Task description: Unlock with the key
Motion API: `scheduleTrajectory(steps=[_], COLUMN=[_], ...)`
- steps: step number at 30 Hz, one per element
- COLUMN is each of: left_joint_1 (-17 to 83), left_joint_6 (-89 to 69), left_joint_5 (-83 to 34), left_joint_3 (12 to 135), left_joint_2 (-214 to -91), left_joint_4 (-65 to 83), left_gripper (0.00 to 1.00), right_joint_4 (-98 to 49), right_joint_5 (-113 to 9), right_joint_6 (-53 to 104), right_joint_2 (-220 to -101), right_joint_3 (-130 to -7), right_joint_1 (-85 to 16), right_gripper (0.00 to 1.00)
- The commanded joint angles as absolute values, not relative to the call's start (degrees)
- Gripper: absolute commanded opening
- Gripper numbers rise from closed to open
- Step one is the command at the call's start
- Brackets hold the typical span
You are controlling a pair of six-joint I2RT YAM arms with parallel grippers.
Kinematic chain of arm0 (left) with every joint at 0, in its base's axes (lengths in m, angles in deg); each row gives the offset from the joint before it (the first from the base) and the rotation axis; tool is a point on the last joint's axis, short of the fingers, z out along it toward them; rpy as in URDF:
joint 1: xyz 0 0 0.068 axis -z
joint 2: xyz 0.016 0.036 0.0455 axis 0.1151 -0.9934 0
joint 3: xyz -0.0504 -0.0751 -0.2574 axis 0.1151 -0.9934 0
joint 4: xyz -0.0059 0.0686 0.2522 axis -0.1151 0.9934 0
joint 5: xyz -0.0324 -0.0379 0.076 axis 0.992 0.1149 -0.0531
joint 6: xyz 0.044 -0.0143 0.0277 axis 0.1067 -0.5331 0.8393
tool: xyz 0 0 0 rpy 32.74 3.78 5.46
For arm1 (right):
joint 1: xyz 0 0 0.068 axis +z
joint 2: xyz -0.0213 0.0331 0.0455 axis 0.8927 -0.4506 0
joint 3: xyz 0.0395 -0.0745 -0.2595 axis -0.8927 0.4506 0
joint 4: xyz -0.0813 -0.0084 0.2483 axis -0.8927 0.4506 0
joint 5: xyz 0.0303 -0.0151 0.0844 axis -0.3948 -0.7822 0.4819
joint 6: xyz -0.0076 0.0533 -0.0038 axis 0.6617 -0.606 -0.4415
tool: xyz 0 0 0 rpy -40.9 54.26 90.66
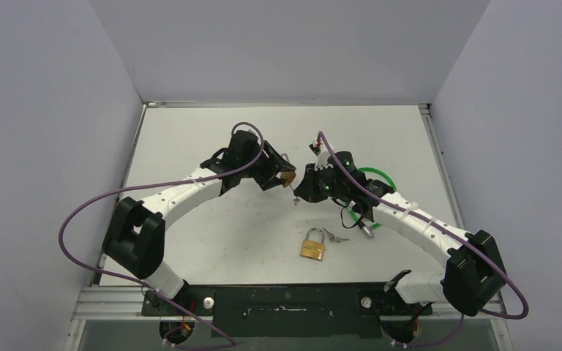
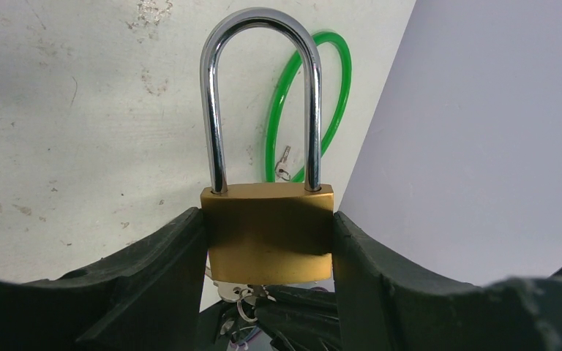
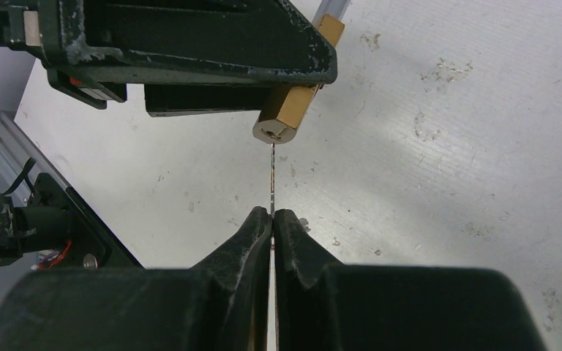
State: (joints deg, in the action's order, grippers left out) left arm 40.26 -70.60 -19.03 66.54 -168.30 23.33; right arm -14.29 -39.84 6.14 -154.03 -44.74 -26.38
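My left gripper [image 1: 284,178] is shut on a brass padlock [image 2: 267,230], jaws on the body's two sides. Its steel shackle [image 2: 260,95] sits closed in the body. In the right wrist view the padlock's [image 3: 285,113] keyhole end faces my right gripper [image 3: 272,213]. My right gripper [image 1: 298,191] is shut on a thin silver key [image 3: 271,175], seen edge-on. The key's tip touches or enters the keyhole; I cannot tell how deep. Both grippers meet above the table's middle.
A second brass padlock [image 1: 312,243] with keys [image 1: 334,236] lies on the table in front. A green cable lock with a small key [image 2: 284,162] lies at the right.
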Motion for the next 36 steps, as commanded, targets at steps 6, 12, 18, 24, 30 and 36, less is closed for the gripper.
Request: scheduleTrajectory(steps=[6,12,18,24,30,36], left_joint_1=[39.98,40.01,40.03,40.09,40.55,41.22], left_joint_6=[-71.45,-71.50,-71.50,-71.76,-71.58,-74.12], left_joint_5=[-17.27,-17.19,-16.87,-16.38,-17.06,-19.37], left_joint_3=[66.99,66.66,66.77,66.57,65.89,63.95], left_joint_2=[-165.36,-165.15,-165.30,-165.06,-164.38,-163.25], left_joint_4=[17.24,16.70,16.16,15.37,14.11,12.09], left_gripper=[0.15,0.15,0.15,0.14,0.13,0.08], right_joint_4=[-17.35,-17.69,-18.11,-17.05,-15.07,-12.51], right_joint_5=[-40.69,-40.94,-40.50,-41.24,-41.86,-41.08], right_joint_6=[6.27,5.80,5.38,4.43,1.49,-3.24], right_joint_2=[-152.85,-152.91,-153.36,-155.09,-157.33,-160.82], right_joint_3=[-46.66,-46.74,-47.06,-48.68,-51.16,-55.18], right_joint_1=[-26.08,-26.13,-26.21,-26.27,-27.12,-28.31], right_gripper=[0.00,0.00,0.00,0.00,0.00,0.00])
